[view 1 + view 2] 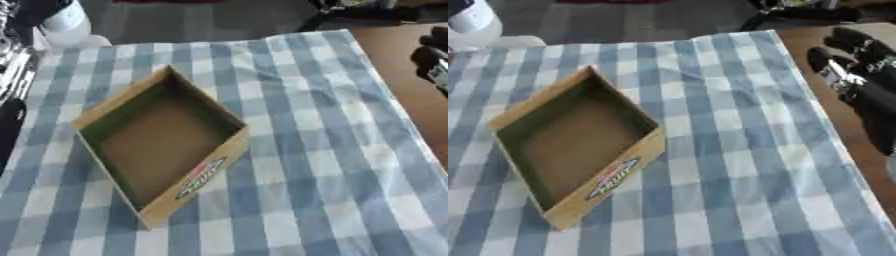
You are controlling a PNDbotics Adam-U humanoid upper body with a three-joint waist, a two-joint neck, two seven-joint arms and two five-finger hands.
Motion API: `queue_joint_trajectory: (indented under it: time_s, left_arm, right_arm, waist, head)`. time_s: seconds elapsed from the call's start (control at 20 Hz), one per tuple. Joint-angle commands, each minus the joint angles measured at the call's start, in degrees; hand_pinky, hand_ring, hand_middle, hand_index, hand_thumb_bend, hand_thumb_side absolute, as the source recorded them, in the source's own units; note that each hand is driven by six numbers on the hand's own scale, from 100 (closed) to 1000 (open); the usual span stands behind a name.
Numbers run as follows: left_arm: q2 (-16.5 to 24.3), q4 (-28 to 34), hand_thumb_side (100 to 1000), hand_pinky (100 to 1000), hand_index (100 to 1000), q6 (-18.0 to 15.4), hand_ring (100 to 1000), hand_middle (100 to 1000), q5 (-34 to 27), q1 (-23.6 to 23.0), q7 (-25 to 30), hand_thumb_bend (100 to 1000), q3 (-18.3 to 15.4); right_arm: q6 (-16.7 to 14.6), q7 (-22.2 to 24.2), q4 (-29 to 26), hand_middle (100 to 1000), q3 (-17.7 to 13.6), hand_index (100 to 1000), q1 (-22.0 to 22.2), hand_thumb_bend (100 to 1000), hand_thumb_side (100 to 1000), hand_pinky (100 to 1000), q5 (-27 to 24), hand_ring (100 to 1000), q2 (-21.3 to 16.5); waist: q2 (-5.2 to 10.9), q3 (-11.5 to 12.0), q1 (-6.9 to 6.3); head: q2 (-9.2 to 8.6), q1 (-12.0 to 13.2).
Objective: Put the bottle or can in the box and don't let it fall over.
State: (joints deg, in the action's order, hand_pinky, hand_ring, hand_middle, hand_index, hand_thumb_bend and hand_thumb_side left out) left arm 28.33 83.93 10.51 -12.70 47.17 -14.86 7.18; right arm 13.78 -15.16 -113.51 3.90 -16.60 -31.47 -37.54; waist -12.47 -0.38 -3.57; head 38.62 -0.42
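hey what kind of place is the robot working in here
Probably an indoor test or demo setup, dressed like a home table: a blue checked tablecloth, an empty cardboard box, and the robot's right hand at the table's edge.

Box (pixel 161 145) interior: open from above, nothing inside.
Desk (pixel 332 165) right of box: bare checked cloth.

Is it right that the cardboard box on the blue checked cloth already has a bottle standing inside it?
Not quite. The cardboard box does sit on the blue checked cloth, but it is empty: the left eye view shows only its bare brown floor, with no bottle or can inside. The robot's right hand shows at the right edge, away from the box.
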Motion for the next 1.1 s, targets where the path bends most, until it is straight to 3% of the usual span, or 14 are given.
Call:
queue_joint_trajectory:
  time_s: [0.05,0.15,0.5,0.65,0.85,1.0,1.1]
  left_arm:
    - [-0.29,4.75,100,883,214,-1.51,610,151,-0.01,-1.69,2.01,100,2.97]
    - [-0.91,7.4,100,885,214,-1.43,611,151,1.14,-4.3,3.61,100,4.71]
    - [-4.27,12.0,100,892,262,1.45,618,195,1.91,-11.0,5.3,100,5.88]
    - [-5.68,11.28,100,910,369,1.49,651,297,1.26,-12.5,5.68,100,6.76]
    - [-6.93,8.39,100,951,411,0.7,699,345,3.46,-13.45,7.37,299,7.57]
    - [-7.6,5.7,100,967,433,-0.3,719,393,5.68,-13.87,7.76,359,7.25]
    - [-7.79,4.36,100,990,497,-1.02,751,482,6.56,-14.05,8.08,437,7.19]
  right_arm:
    - [-0.04,0.15,-1.08,890,-0.53,901,-0.64,371,304,961,-0.14,892,-1.24]
    - [0.01,0.1,-1.08,890,-0.51,901,-0.53,372,306,961,-0.1,893,-1.21]
    - [0.05,0.05,-1.08,890,-0.33,901,-0.67,373,307,961,-0.02,893,-1.0]
    - [0.05,0.05,-1.08,890,-0.27,901,-0.76,374,306,961,-0.06,893,-0.87]
    - [0.04,0.08,-1.08,890,-0.2,900,-0.8,374,306,961,-0.07,893,-0.72]
    - [-0.03,-0.01,-1.08,890,-0.3,900,-0.66,374,306,962,-0.02,893,-0.71]
    - [-0.08,-0.13,-1.08,890,-0.38,900,-0.55,375,306,962,-0.02,893,-0.69]
  waist:
    - [1.28,0.06,0.07]
    - [1.08,0.18,0.03]
    - [0.55,-0.13,-0.05]
    - [0.41,-0.34,-0.12]
    - [0.33,-0.63,-0.15]
    - [0.3,-0.75,-0.19]
    - [0.26,-0.81,-0.26]
  head:
    - [-0.47,-0.4]
    - [-0.81,-0.47]
    - [-1.32,-0.37]
    - [-1.44,-0.24]
    - [-1.61,0.01]
    - [-1.64,0.09]
    - [-1.65,0.04]
